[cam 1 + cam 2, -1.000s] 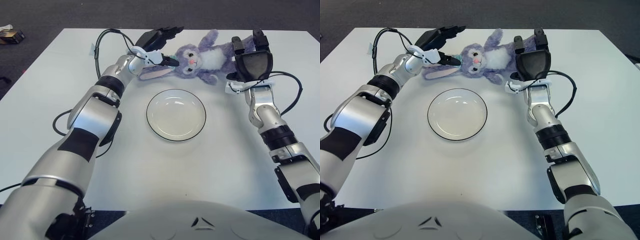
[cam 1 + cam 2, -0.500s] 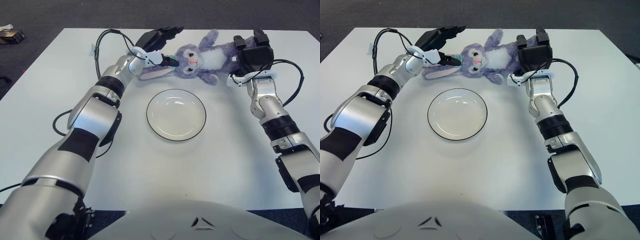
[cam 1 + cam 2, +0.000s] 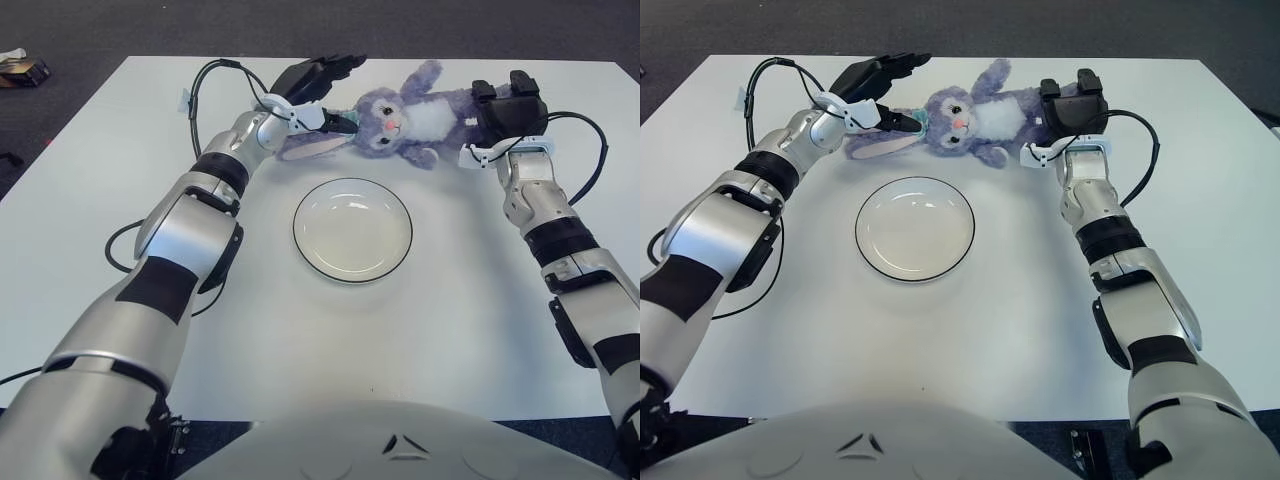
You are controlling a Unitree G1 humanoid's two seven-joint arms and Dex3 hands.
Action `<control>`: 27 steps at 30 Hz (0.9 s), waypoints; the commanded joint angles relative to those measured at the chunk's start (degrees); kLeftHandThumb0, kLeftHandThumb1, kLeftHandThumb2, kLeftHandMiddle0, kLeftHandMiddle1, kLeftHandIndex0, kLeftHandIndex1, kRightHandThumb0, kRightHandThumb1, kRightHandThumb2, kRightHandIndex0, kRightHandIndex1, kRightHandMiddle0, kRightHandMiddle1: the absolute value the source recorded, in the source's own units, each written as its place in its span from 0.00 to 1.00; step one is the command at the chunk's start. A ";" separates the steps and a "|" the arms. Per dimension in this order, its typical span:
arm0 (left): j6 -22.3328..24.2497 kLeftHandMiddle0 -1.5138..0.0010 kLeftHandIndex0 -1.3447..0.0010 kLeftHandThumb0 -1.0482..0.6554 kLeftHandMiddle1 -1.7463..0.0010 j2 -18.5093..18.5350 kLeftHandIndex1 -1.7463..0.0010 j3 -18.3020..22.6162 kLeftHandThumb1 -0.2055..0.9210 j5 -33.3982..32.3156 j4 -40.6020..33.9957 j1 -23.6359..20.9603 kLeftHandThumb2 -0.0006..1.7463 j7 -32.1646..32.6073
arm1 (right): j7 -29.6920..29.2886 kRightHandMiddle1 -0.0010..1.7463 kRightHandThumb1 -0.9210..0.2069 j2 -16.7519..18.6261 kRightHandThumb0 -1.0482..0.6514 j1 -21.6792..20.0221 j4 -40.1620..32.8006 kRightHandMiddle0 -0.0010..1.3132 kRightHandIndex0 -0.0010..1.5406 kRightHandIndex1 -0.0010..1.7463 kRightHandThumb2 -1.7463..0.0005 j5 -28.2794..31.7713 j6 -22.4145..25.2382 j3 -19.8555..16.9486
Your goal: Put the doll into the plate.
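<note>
A white surface (image 3: pixel 100 220) carries a purple stuffed rabbit doll (image 3: pixel 405 115) lying beyond an empty round plate (image 3: pixel 351 229), with a robot hand at each end of the toy. On the left, the left hand (image 3: pixel 315 85) sits at the doll's head end, its dark fingers (image 3: pixel 340 122) spread around the head and long floppy ear, one fingertip touching the face; they are wide open, not closed on the toy. In the middle, the doll lies on its back on the far part of the surface, just behind the plate and apart from its rim. Its long axis runs left to right, slightly tilted away at the right; the head and pink-lined ears point left, the legs point right, and the white belly faces up. On the right, the right hand (image 3: pixel 508 112) is over the doll's legs with fingers spread, not yet gripping. The step appears to be securing a two-handed hold. To do it well, both hands should close evenly, lift together so the soft body does not sag or twist, then bring it toward the robot and lower it centered over the plate.
</note>
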 commanded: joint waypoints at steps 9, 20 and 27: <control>-0.16 0.78 0.68 0.23 1.00 0.39 1.00 0.07 1.00 0.11 -0.63 0.49 0.09 0.69 | -3.06 0.03 0.06 0.98 0.15 -3.64 7.59 0.19 0.01 0.00 1.00 1.51 0.06 2.07; -0.32 0.78 0.67 0.23 1.00 0.41 1.00 0.06 1.00 0.12 -0.73 0.54 0.08 0.87 | -6.43 0.03 0.05 2.10 0.19 -5.37 14.45 0.36 0.18 0.01 1.00 4.81 -1.24 2.81; -0.42 0.78 0.68 0.23 1.00 0.46 1.00 0.01 1.00 0.19 -0.76 0.56 0.08 1.04 | -5.63 0.03 0.06 2.71 0.28 -6.19 16.40 0.41 0.26 0.02 1.00 8.93 -1.93 1.93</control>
